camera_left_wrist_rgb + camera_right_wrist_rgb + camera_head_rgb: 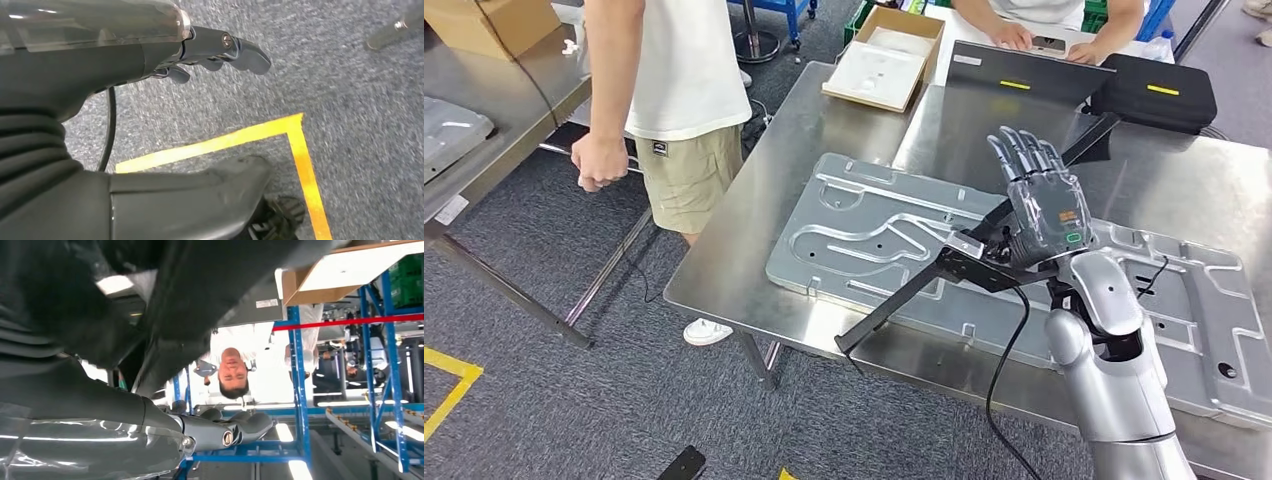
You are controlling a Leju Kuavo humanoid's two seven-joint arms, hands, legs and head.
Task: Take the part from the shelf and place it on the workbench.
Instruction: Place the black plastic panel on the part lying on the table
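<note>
The part is a long black bar (904, 300) with a bracket at its middle, slanting in the air above the steel workbench (744, 230). My right hand (1039, 205) holds it near the middle, the fingers stretched upward and the bar against the palm. The bar's lower end sticks out past the bench's front edge. In the right wrist view the dark part (200, 300) crosses close over the right hand (220, 432). My left hand (210, 52) hangs over the carpet, fingers loosely bent, with nothing in it.
One big stamped metal panel lies on the bench under the bar. A black case (1154, 92) and a cardboard box (886, 58) sit at the back. One person (674, 100) stands left of the bench, another person's hands (1024, 35) rest behind it.
</note>
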